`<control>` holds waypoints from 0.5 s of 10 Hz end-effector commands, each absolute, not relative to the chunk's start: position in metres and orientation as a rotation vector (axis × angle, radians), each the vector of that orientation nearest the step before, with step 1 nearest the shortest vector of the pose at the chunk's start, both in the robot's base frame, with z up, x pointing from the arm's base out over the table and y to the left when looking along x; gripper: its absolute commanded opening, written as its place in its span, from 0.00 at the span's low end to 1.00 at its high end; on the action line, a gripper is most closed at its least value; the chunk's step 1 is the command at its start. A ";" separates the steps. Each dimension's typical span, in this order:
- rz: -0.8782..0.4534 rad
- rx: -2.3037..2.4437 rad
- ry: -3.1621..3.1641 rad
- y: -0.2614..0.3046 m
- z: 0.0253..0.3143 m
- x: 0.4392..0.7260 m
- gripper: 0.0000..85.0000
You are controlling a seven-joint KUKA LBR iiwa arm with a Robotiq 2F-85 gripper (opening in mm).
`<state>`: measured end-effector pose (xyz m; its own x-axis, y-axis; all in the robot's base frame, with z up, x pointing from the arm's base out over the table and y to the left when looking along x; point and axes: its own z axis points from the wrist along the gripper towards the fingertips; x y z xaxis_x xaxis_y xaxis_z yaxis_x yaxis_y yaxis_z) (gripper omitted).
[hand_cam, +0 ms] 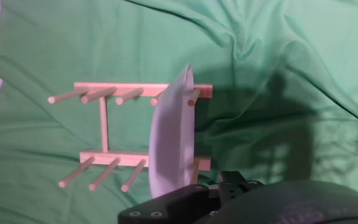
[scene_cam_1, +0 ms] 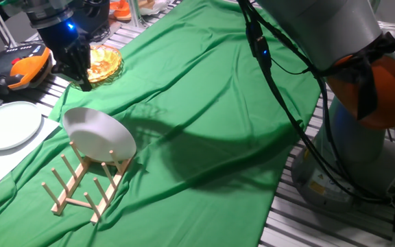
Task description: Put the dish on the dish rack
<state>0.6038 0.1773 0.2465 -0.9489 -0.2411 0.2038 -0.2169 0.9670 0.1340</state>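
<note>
The dish (scene_cam_1: 100,134), a plain white round plate, stands on edge between the pegs at the far end of the light-wood dish rack (scene_cam_1: 74,189) on the green cloth. In the hand view the dish (hand_cam: 173,143) shows edge-on across the right end of the rack (hand_cam: 104,127). My gripper (scene_cam_1: 82,81) hangs above and behind the dish, apart from it, with nothing between its dark fingers, which look parted. The hand view shows only the hand's dark body at the bottom edge.
A paler flat-rimmed plate (scene_cam_1: 9,125) lies at the left on a white sheet. An orange-yellow glass dish (scene_cam_1: 105,63) sits just behind the gripper. An orange and black device (scene_cam_1: 26,68) lies at the far left. The arm's base (scene_cam_1: 348,158) stands at the right.
</note>
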 end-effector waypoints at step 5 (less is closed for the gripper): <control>-0.159 0.337 -2.894 0.177 0.247 0.604 0.00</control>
<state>0.6036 0.1773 0.2468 -0.9488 -0.2380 0.2075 -0.2138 0.9678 0.1327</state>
